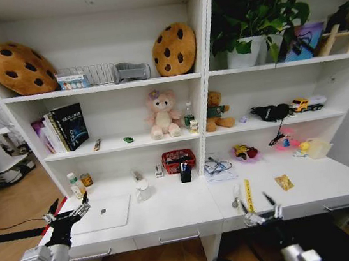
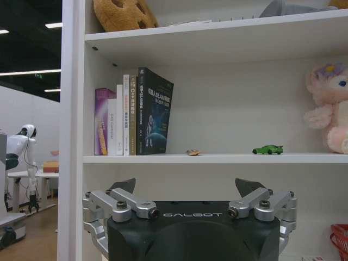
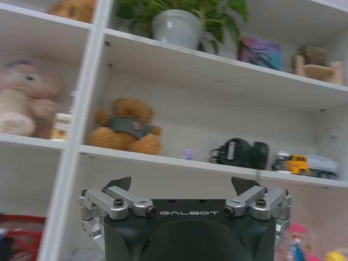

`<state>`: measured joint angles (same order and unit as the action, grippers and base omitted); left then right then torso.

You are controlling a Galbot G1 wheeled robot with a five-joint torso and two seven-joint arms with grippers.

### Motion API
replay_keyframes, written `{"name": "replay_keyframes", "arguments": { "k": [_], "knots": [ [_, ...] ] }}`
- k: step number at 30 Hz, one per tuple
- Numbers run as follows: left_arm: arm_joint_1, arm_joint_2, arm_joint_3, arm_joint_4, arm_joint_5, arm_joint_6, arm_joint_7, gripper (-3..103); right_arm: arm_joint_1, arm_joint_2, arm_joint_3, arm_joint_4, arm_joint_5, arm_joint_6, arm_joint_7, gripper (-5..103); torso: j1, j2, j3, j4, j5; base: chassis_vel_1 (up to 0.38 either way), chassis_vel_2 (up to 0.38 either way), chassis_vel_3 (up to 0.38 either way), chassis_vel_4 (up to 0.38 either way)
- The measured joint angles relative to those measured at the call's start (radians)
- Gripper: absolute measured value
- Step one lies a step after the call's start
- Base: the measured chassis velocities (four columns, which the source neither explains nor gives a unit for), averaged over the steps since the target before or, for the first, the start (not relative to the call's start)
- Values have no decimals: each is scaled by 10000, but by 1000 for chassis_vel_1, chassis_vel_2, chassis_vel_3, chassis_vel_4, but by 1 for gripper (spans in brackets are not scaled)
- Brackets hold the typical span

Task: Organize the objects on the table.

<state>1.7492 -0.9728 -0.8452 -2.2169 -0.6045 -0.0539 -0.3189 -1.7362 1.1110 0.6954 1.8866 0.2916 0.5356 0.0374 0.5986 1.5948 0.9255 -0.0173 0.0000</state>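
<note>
The long white table [image 1: 172,211] is seen below the shelves, with the silver laptop [image 1: 102,214] lying flat near its left end, the white mug [image 1: 142,190] beside it, and a yellow packet [image 1: 284,182] on the right side. The left gripper [image 1: 67,217] is held open well above the laptop's edge and the right gripper [image 1: 260,210] is held open over the table's front edge, probably so that things can be reached. A red basket [image 1: 178,160] is kept on the table and a tiny green toy car [image 2: 267,149] on a shelf, and nothing seems to be in the way.
</note>
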Motion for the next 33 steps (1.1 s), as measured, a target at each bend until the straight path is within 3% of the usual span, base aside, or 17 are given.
{"name": "replay_keyframes", "arguments": {
  "k": [1, 3, 4, 6, 17, 33],
  "knots": [
    [0, 0, 0, 0, 0, 0, 0, 100, 0, 0, 0, 0, 0, 0, 0, 100, 0, 0, 0, 0, 0, 0, 0, 0, 0],
    [-43, -29, 53, 10, 22, 1, 7, 100, 401, -496, 1419, 407, 1518, -1643, 953, 100, 0, 0, 0, 0, -4, 0, 0, 0, 0],
    [-43, -29, 53, 10, 22, 1, 7, 100, 401, -496, 1419, 407, 1518, -1643, 953, 100, 0, 0, 0, 0, -4, 0, 0, 0, 0],
    [-154, -93, 118, 145, 71, -19, 57, 100, 394, -1164, 2461, 155, 2434, -2569, 1027, 100, 0, 0, 0, -4, -2, 0, 0, 0, 0],
    [-213, -98, 143, 158, 75, -15, 42, 100, 448, -1129, 2314, 177, 2576, -2777, 1107, 100, -2, 0, 0, 0, -1, -44, -49, 50, 47],
    [-259, -81, 91, 221, 28, -24, 31, 100, 784, -1137, 1895, 171, 2586, -2859, 1176, 100, 0, 0, 0, -3, 5, -206, -206, 211, 204]
  ]
}}
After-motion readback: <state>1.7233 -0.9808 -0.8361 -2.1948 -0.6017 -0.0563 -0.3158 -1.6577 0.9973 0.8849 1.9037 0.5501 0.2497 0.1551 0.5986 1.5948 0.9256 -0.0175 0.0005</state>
